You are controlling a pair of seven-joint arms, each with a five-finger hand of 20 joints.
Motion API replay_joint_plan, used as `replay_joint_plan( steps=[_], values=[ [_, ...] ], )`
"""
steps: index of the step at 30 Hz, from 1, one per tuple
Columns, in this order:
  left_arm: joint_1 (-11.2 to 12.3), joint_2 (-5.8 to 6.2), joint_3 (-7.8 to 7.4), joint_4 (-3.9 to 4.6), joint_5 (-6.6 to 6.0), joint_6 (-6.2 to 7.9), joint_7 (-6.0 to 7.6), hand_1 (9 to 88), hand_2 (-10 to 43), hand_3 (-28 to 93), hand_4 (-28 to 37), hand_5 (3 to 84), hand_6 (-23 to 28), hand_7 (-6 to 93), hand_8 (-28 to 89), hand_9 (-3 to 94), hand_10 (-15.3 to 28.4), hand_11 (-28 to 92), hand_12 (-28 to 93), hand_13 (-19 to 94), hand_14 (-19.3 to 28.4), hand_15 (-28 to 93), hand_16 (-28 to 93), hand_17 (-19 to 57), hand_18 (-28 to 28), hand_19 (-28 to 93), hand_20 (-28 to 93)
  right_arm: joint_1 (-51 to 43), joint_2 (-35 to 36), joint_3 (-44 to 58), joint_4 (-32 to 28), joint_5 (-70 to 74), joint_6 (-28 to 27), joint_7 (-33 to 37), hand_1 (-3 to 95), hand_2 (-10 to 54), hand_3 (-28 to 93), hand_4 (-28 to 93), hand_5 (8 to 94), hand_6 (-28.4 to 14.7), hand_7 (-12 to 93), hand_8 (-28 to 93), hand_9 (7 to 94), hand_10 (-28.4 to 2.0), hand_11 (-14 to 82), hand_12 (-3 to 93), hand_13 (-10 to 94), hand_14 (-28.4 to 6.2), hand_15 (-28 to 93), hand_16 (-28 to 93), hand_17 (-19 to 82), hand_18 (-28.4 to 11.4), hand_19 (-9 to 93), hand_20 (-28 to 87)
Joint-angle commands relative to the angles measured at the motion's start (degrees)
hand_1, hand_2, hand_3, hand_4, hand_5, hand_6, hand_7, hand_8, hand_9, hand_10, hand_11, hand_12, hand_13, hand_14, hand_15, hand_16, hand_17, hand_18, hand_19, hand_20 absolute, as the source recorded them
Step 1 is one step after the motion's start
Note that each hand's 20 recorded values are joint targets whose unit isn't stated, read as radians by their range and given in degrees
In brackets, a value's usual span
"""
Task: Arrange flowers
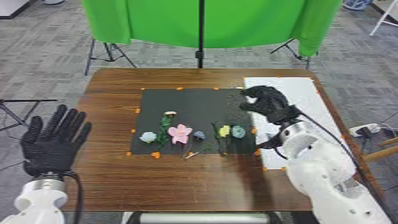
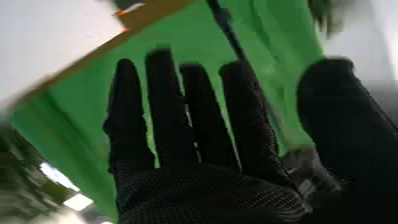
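The right hand is wide, its fingers straight and spread with the thumb standing off to the side, and nothing is in its grasp; it is above the seam where the dark mat meets the white sheet, its arm slanting in from the near right so that the hand points away from the robot and a little left. The nearest bloom, the blue-green flower, lies on the mat's right part, back toward the robot from that hand and somewhat to its left, just beside the yellow flower. Picking it up would likely call for drawing the hand back and lowering it. The right arm is clearly nearer to it; the left hand, open too, is well apart at the table's left side, with the pink flower between. The blue-green bloom is slightly oval, its long axis running roughly near to far; its stem cannot be made out surely, so which way it points I cannot tell.
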State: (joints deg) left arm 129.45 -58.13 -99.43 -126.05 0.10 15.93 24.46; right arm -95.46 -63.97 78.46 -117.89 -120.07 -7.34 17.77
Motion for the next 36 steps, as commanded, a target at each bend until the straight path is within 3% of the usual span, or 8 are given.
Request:
replay_joint_plan(
  steps=[1,7,12,23,29,31,33,36],
  values=[
    [-0.09,-0.22,-1.66,2.06,4.51,0.27,-1.37,23.6,13.0,73,-28.3,43.3,8.8,6.2,-9,38.0,13.7,14,8,31,11.7,15,-3,-4.5,12.4,28,12,-2.97,-10.11,7.62,-2.45,31.96,2.33,1.55,19.6,7.0,78,-26,36.5,-5.0,6,-8,37.3,-15.3,3.2,12.4,38,-15.3,13,20,16,-17.8,52,23],
    [1.95,0.1,-3.88,2.14,4.93,-2.14,-2.26,22.0,13.6,72,-28.3,42.1,8.4,5.3,-9,36.8,13.3,12,8,30,10.9,12,-3,-4.4,12.0,27,11,-5.05,-13.75,13.32,-1.09,52.84,-4.81,-0.08,14.4,8.5,78,-27,31.3,-3.8,3,-7,29.5,-14.0,0.7,11.0,27,-14.3,6,21,13,-16.3,41,20],
    [3.55,-0.74,-5.2,1.41,4.73,-1.48,-1.28,20.8,13.9,72,-28.3,41.2,8.0,4.7,-9,36.2,13.2,11,8,29,10.7,10,-2,-4.4,11.9,26,11,-5.89,-14.59,14.52,-1.69,55.02,-9.01,0.9,11.4,9.1,77,-28,28.7,-2.9,2,-6,26.8,-13.3,-0.1,10.3,24,-14.6,4,22,11,-15.9,31,20],
    [3.71,-1.63,-4.49,0.59,4.31,-1.23,0.25,20.6,13.9,72,-28.3,41.3,7.8,4.7,-8,36.3,13.2,11,8,30,10.8,10,-1,-4.4,11.9,25,11,-5.1,-14.43,15.78,-2.34,56.45,-11.92,2.01,10.1,8.8,78,-28,26.3,-2.6,1,-6,25.2,-13.7,-0.6,10.4,23,-15.1,3,23,9,-16.6,30,20],
    [3.33,-0.83,-5.16,0.33,4.56,-1.29,1.02,20.9,13.6,72,-28.3,41.4,7.9,4.6,-8,36.2,13.1,11,8,30,10.9,10,-1,-4.4,11.9,25,11,-5.14,-14.52,15.72,-1.85,58.6,-12.36,3.09,9.9,8.7,78,-28,26.5,-2.6,1,-6,25.2,-13.8,-0.7,10.4,23,-15.1,3,24,9,-16.6,30,20],
    [3.6,0.03,-5.3,-0.3,4.08,-0.13,1.46,21.1,13.3,73,-28.3,41.5,7.9,4.7,-8,36.2,13.1,11,8,30,10.9,10,-1,-4.4,11.9,25,11,-5.22,-14.51,15.54,-1.82,58.65,-12.66,3.03,9.9,8.6,78,-28,26.7,-2.6,1,-6,25.2,-13.7,-0.7,10.4,23,-15.1,2,24,9,-16.6,29,20],
    [3.98,0.48,-5.08,-0.73,4.19,-0.69,2.12,21.6,12.9,73,-28.3,41.5,7.9,4.7,-8,36.2,13.1,11,8,30,10.8,10,-1,-4.4,11.9,25,11,-5.46,-14.54,16.13,-2.13,58.73,-13.7,3.43,9.8,8.7,78,-28,27.1,-2.8,1,-6,25.3,-13.7,-0.7,10.5,23,-15.1,2,24,9,-16.6,29,20],
    [3.2,0.76,-5.1,-0.76,6.33,-0.09,1.59,22.2,12.7,73,-28.3,41.6,8.0,4.8,-8,36.2,13.2,11,8,30,10.9,10,-1,-4.4,11.9,25,11,-4.76,-14.03,15.91,-1.96,58.84,-13.35,3.47,9.8,8.6,78,-28,27.4,-2.8,1,-6,25.2,-13.7,-0.7,10.5,23,-15.3,2,24,9,-16.6,29,20]
  ],
)
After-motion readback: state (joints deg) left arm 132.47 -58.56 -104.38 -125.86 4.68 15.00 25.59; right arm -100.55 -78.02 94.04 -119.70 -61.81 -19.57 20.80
